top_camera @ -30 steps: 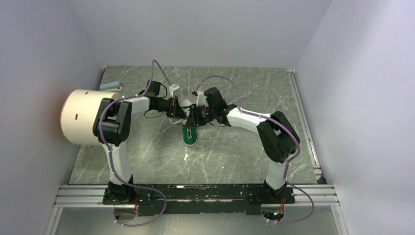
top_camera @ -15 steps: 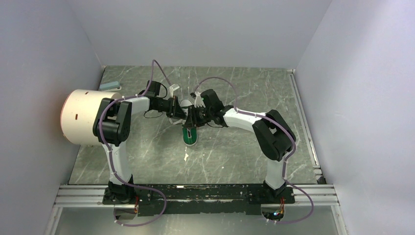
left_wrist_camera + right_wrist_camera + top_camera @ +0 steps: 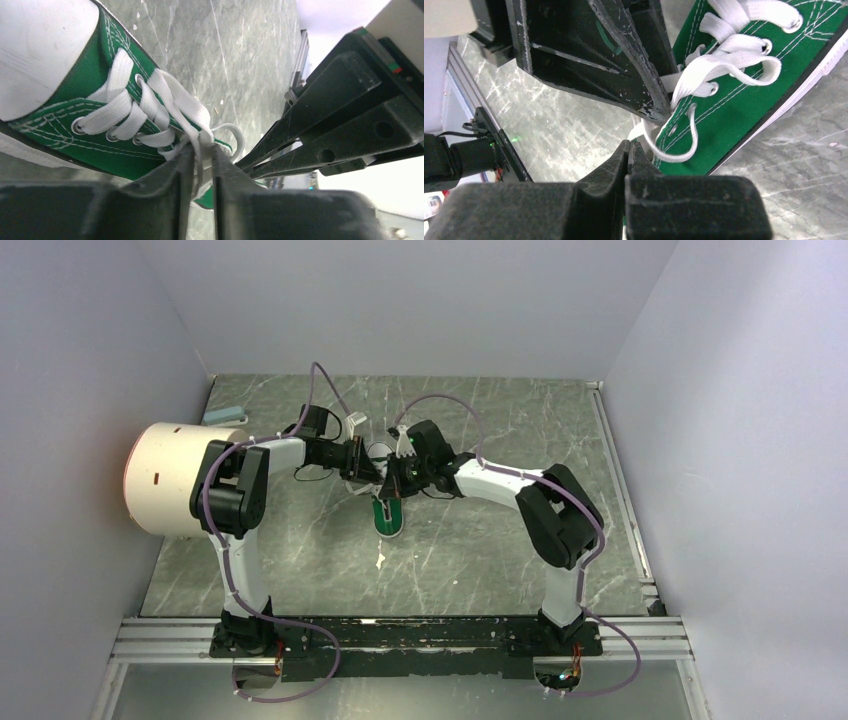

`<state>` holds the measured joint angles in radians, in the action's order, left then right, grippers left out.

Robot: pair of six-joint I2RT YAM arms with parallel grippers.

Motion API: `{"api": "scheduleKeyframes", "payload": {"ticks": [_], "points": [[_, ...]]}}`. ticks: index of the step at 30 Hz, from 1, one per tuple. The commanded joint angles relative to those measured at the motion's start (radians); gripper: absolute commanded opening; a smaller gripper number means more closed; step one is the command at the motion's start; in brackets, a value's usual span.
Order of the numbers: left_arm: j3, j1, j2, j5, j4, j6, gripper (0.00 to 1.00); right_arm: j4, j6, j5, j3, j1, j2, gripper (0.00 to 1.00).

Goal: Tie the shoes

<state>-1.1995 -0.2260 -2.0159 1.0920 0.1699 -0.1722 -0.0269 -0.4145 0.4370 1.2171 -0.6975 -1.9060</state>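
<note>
The shoe lies on the marbled surface, roughly midway between the two arms. Its white toe cap points away from the arm bases. Both arms reach in over the middle of the shoe and meet there almost tip to tip.

The left claw comes in from the shoe's left. Its fingers are drawn nearly together, with a strand of the white laces clamped in the narrow gap between them, just above the topmost eyelets. The laces are crossed through the eyelets along the green upper.

The right claw comes in from the shoe's right, just beside the left one. Its fingers are pressed flat against each other, and a thin loop of lace runs from the upper eyelets down into their tips, so it appears pinched on that loop. The loop hangs slack over the side of the shoe.

Well to the left of the shoe, a large white cylinder lies on its side at the edge of the surface.
</note>
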Motion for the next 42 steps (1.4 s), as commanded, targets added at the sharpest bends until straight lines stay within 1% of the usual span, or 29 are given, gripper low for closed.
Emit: {"api": "scheduleKeyframes", "payload": {"ticks": [1, 3, 6, 7, 9, 11, 15, 17, 18, 19, 20, 22, 23, 26, 28, 31, 33, 35, 36, 37, 38, 40, 41, 42], "points": [[-0.006, -0.006, 0.036, -0.037, 0.064, 0.023, 0.38, -0.060, 0.005, 0.033, 0.010, 0.000, 0.064, 0.00], [-0.024, 0.007, 0.066, -0.138, 0.133, 0.014, 0.56, -0.141, 0.006, 0.079, 0.037, 0.009, 0.063, 0.00], [-0.014, 0.046, 0.146, -0.305, 0.204, -0.054, 0.91, -0.270, -0.005, 0.192, 0.052, 0.038, 0.062, 0.00], [-0.013, 0.055, 0.169, -0.348, 0.233, -0.063, 0.96, -0.294, -0.004, 0.236, 0.048, 0.050, 0.061, 0.00], [-0.006, 0.059, 0.217, -0.411, 0.275, -0.069, 0.97, -0.324, 0.007, 0.267, 0.028, 0.068, 0.074, 0.00], [0.013, 0.059, 0.279, -0.500, 0.305, -0.087, 0.97, -0.317, 0.008, 0.273, -0.013, 0.084, 0.105, 0.00], [0.076, 0.062, 0.375, -0.666, 0.324, -0.132, 0.97, -0.329, 0.000, 0.281, -0.035, 0.120, 0.137, 0.00], [0.104, 0.065, 0.377, -0.684, 0.314, -0.188, 0.92, -0.338, 0.004, 0.288, -0.027, 0.131, 0.141, 0.00], [0.104, 0.065, 0.366, -0.680, 0.311, -0.214, 0.88, -0.339, 0.007, 0.285, -0.022, 0.133, 0.144, 0.00], [0.110, 0.062, 0.357, -0.675, 0.292, -0.257, 0.81, -0.340, 0.012, 0.282, -0.016, 0.133, 0.144, 0.00], [0.124, 0.058, 0.354, -0.681, 0.268, -0.307, 0.76, -0.341, 0.014, 0.282, -0.010, 0.134, 0.140, 0.00], [0.159, 0.049, 0.352, -0.692, 0.196, -0.404, 0.74, -0.344, 0.017, 0.287, 0.004, 0.133, 0.126, 0.00], [0.157, 0.041, 0.342, -0.712, 0.189, -0.436, 0.71, -0.347, 0.017, 0.290, 0.011, 0.134, 0.120, 0.00], [0.112, 0.014, 0.284, -0.770, 0.227, -0.505, 0.58, -0.343, 0.020, 0.296, 0.018, 0.134, 0.111, 0.00], [0.104, 0.003, 0.249, -0.765, 0.240, -0.561, 0.52, -0.338, 0.023, 0.295, 0.017, 0.135, 0.115, 0.00], [0.118, -0.011, 0.235, -0.811, 0.252, -0.635, 0.54, -0.330, 0.031, 0.283, 0.010, 0.135, 0.121, 0.00], [0.137, -0.016, 0.230, -0.826, 0.250, -0.666, 0.56, -0.322, 0.030, 0.277, 0.001, 0.134, 0.127, 0.00], [0.155, -0.026, 0.209, -0.836, 0.254, -0.690, 0.59, -0.304, 0.018, 0.275, -0.009, 0.135, 0.136, 0.00], [0.168, -0.028, 0.198, -0.825, 0.236, -0.701, 0.59, -0.293, 0.014, 0.275, -0.018, 0.133, 0.141, 0.00], [0.189, -0.030, 0.185, -0.802, 0.204, -0.714, 0.56, -0.285, 0.008, 0.273, -0.026, 0.134, 0.146, 0.00], [0.204, -0.030, 0.170, -0.774, 0.154, -0.723, 0.50, -0.282, 0.004, 0.272, -0.031, 0.135, 0.150, 0.00], [0.207, -0.034, 0.136, -0.752, 0.133, -0.728, 0.39, -0.289, 0.004, 0.268, -0.037, 0.134, 0.158, 0.00], [0.202, -0.036, 0.128, -0.753, 0.135, -0.721, 0.27, -0.300, 0.010, 0.264, -0.038, 0.133, 0.163, 0.00], [0.190, -0.036, 0.129, -0.766, 0.148, -0.706, 0.20, -0.316, 0.019, 0.258, -0.039, 0.134, 0.171, 0.00]]}}
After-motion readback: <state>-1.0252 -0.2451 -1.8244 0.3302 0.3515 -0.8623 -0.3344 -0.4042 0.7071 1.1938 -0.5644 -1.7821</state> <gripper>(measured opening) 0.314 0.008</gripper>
